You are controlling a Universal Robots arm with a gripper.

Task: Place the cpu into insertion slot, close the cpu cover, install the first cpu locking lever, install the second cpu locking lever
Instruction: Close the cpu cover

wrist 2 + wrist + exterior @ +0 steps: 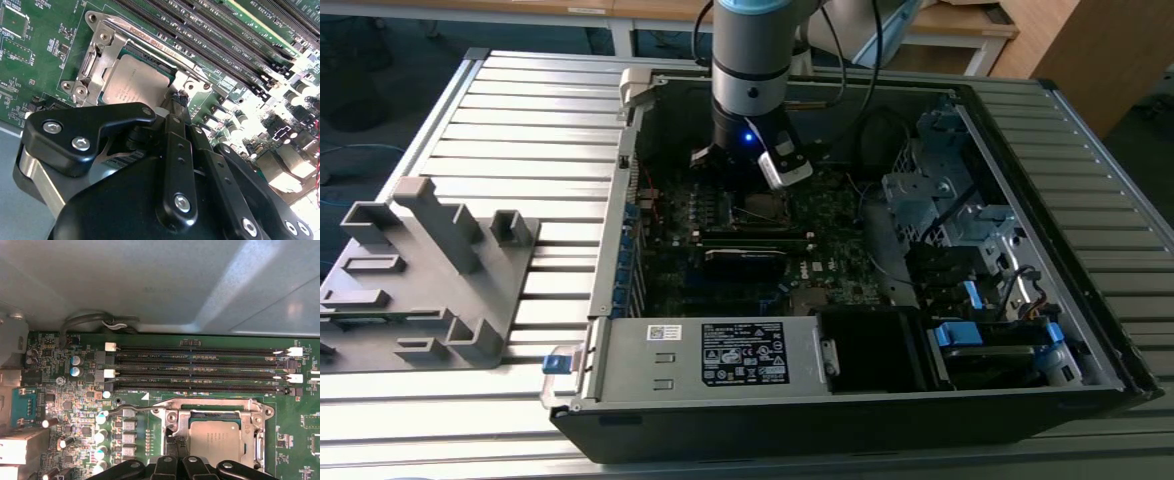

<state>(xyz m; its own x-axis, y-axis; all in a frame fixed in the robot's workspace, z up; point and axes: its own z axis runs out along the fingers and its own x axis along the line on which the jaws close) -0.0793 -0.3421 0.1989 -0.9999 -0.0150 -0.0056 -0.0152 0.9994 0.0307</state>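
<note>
Down inside the open computer case (854, 420), which lies on the slatted table (520, 130), the green circuit board (290, 425) carries the insertion slot (215, 416). The cpu (215, 440) sits flat in it, its grey metal top showing through the cut-out of the cpu cover (184, 426). The cover lies down over the chip's edges. The gripper (176, 444) has its 2 black fingers drawn together with nothing seen between them. Its tip stands at the cover's edge, just beside 1 corner of the chip. A thin locking lever (155, 42) runs along the slot's side nearest the 4 long memory slots (200, 369); whether it is latched I cannot tell. Small capacitors (100, 440) crowd another side of the slot. Above the board the case is open, its side walls well apart from the gripper. A grey fixture (427, 270) stands on the table beside the case.
</note>
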